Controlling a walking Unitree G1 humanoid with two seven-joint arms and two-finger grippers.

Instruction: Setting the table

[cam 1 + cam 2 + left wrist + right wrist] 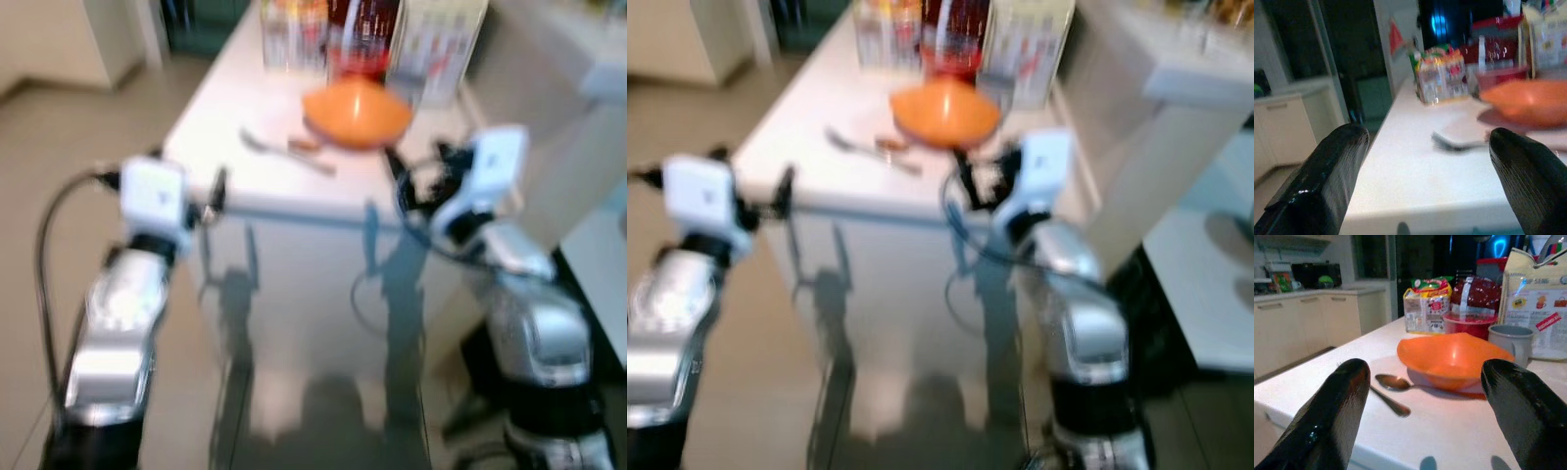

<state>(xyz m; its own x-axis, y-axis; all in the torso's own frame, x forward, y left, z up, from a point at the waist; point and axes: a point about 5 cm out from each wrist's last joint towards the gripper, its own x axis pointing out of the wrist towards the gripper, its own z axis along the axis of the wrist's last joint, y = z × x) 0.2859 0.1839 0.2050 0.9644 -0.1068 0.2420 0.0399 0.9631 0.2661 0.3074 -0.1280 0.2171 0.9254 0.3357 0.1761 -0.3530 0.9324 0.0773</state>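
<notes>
Glossy orange bowl (1452, 358), wavy rim, spoon (1392, 389) beside, prob. metal; both grippers' fingers spread.

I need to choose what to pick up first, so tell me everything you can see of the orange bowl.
The orange bowl is wide and shallow, with a wavy, slightly pointed rim, and looks like smooth glossy plastic. It sits upright and looks empty on the white table, casting a shadow beneath. A spoon lies beside it, its bowl near the rim; whether they touch is unclear. A grey mug stands close behind. Neither hand touches it.
</notes>
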